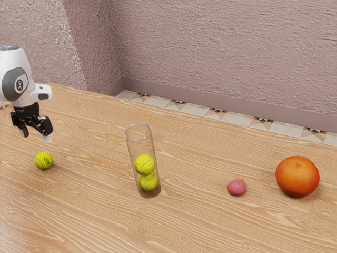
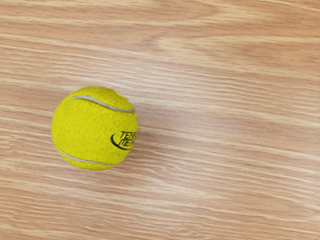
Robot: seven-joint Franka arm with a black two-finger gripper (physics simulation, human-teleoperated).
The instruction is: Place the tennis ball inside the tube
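Observation:
My gripper [image 1: 36, 138] is open and empty, held above the table at the exterior view's left. A loose tennis ball [image 1: 43, 160] rests on the wood a little below it, and the same ball [image 2: 95, 128] lies under my hand in the wrist view. The clear tube [image 1: 134, 158] stands upright on the table, open at the top, toward the exterior view's right from the gripper. Two tennis balls are stacked inside it, an upper one [image 1: 145, 164] and a lower one [image 1: 148, 182].
Past the tube, toward the exterior view's right, a small pink lump [image 1: 237, 187] and a large orange fruit [image 1: 297, 176] sit on the wooden table [image 1: 95, 221]. A textured wall [image 1: 221, 47] rises beyond the table's far edge.

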